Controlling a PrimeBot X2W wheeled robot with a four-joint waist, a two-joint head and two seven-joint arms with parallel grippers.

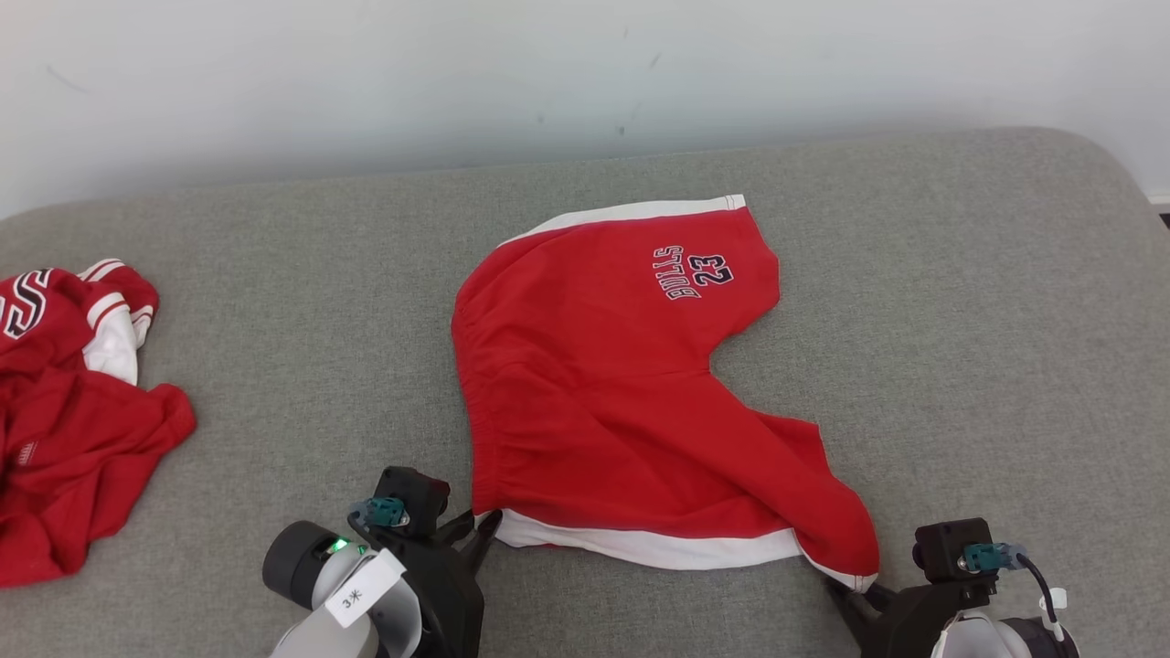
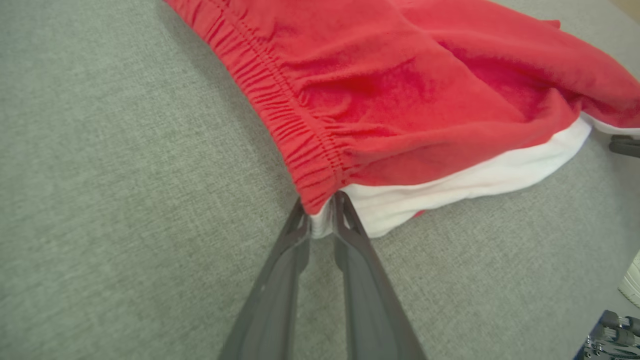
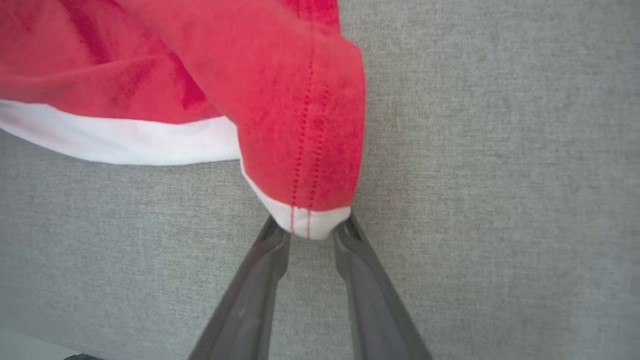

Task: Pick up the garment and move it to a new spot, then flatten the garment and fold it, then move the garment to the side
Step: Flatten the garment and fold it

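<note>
Left wrist view: red white-hemmed fabric shorts (image 2: 400, 100), left gripper (image 2: 320, 216) pinching corner; right gripper (image 3: 312, 231) clamp I cannot tell, slip risk on lifting.

I am looking down on a broad grey upholstered cushion (image 1: 274, 366), its weave coarse and slightly flecked, its far corners rounded. It runs nearly the full width of the head view. Behind it stands a plain white wall (image 1: 366, 73) with a few small dark scuffs (image 1: 654, 62) and a faint streak at its left. At the far right edge, past the cushion's corner, I see a sliver of white skirting and something dark below it, too small for me to tell. The light is soft and even, and shadows on the fabric are weak.
</note>
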